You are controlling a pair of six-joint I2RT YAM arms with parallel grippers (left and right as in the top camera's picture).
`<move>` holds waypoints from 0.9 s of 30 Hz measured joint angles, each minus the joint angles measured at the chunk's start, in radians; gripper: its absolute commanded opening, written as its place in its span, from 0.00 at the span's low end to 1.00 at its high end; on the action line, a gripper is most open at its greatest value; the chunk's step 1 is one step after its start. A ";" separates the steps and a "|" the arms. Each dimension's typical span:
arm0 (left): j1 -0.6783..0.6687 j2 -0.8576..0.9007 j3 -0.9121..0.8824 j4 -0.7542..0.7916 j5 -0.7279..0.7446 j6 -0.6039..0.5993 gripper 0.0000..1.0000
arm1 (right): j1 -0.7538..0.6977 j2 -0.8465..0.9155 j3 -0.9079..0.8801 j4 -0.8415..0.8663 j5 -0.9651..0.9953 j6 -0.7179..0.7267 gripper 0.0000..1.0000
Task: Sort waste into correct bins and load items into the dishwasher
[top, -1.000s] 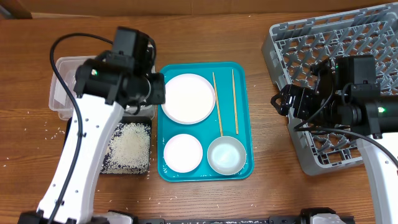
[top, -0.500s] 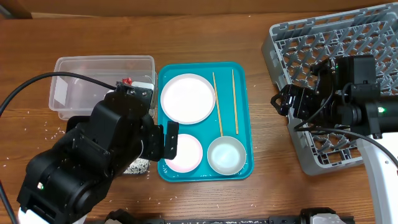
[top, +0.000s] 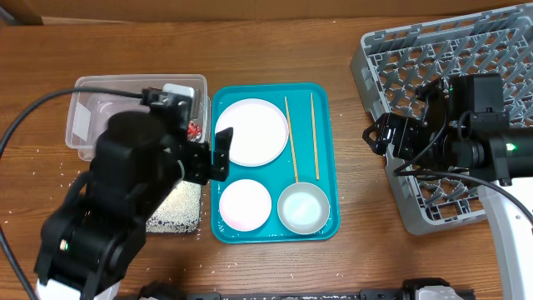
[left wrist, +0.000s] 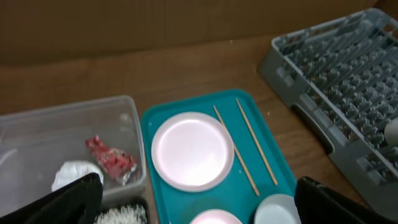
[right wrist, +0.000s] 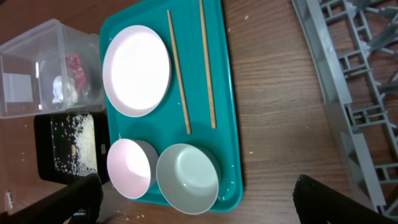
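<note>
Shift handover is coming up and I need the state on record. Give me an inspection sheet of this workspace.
Surface: wooden table; loose rice grains scattered on its left side.
Job's things: red wrapper and tissue wad in the clear tub; rice in the black tray; plate, pinkish bowl, pale bowl and two chopsticks on the teal tray; grey rack at right.
Clutter: nothing seen.
Grippers: left gripper and right gripper both open, empty.
Cables: left cable and right cable loop off the arms.
Surroundings: brown board behind the table.
</note>
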 measured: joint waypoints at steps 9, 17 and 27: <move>0.219 -0.579 -0.657 0.370 0.140 0.198 1.00 | 0.000 0.000 0.000 0.001 0.000 0.001 1.00; 0.282 -0.901 -0.989 0.499 0.154 0.228 1.00 | 0.000 0.000 0.000 0.001 0.000 0.000 1.00; 0.281 -0.975 -1.267 0.729 0.191 0.230 1.00 | 0.000 0.000 0.000 0.001 0.000 0.001 1.00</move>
